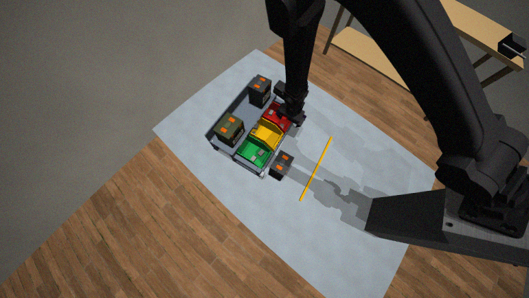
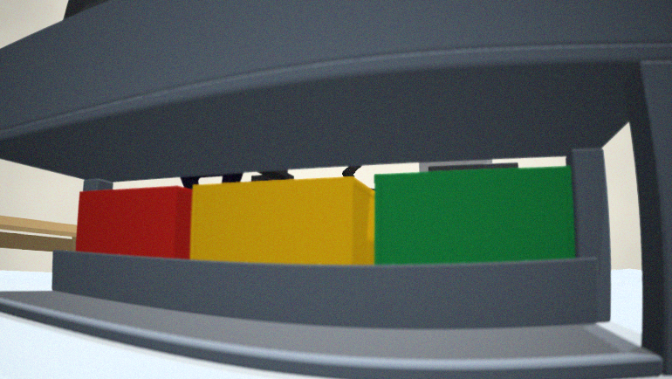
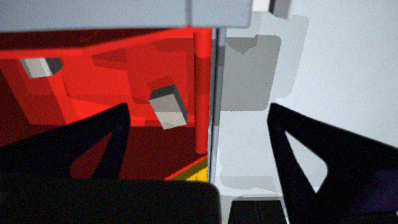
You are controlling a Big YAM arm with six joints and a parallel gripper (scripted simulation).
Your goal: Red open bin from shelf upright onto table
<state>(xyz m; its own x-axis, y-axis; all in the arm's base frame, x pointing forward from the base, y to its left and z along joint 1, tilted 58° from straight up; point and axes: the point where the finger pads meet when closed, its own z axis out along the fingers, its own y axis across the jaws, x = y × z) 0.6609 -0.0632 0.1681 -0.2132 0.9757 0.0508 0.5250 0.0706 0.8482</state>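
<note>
The red open bin (image 1: 275, 117) sits on the grey shelf (image 1: 244, 125) at the end of a row, next to the yellow bin (image 1: 267, 134) and the green bin (image 1: 253, 150). From the exterior view the red bin (image 2: 133, 221) stands upright behind the shelf lip. In the wrist view the red bin (image 3: 110, 100) holds two grey parts (image 3: 169, 106) (image 3: 37, 66). My gripper (image 3: 198, 111) is open and straddles the bin's front wall (image 3: 201, 90), one finger inside the bin, the other outside over the mat. It also shows in the overhead view (image 1: 292, 116).
Two dark boxes with orange marks (image 1: 259, 90) (image 1: 229, 129) stand on the shelf top, a third (image 1: 281, 165) on the mat by the green bin. A yellow rod (image 1: 315, 168) lies on the pale mat. A wooden table stands behind.
</note>
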